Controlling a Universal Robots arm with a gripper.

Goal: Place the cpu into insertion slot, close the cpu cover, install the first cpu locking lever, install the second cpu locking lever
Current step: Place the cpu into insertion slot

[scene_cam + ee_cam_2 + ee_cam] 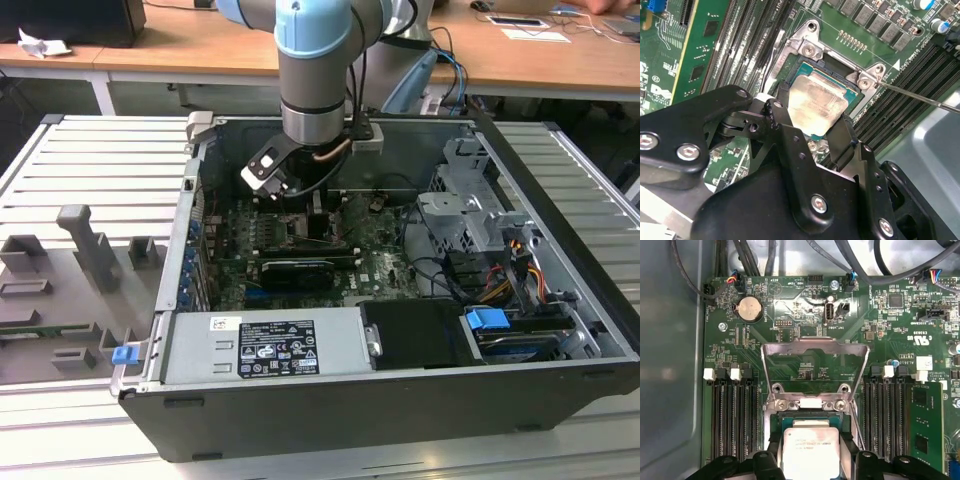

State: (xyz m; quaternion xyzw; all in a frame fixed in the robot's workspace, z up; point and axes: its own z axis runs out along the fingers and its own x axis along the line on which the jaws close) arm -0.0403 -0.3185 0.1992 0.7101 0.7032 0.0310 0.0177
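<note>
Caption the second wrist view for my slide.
The hand grips the cpu right at the open insertion slot.

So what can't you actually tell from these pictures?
Whether the cpu sits fully in the insertion slot: second wrist view, the end effector covers its near edges.
Part of the cpu: first wrist view, cut off by the picture edge.
The insertion slot: exterior view, the arm blocks it.

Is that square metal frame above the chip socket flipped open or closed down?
Open. The thin silver-grey metal frame stands swung back from the dark square socket, leaving the silvery-beige chip uncovered.
</note>
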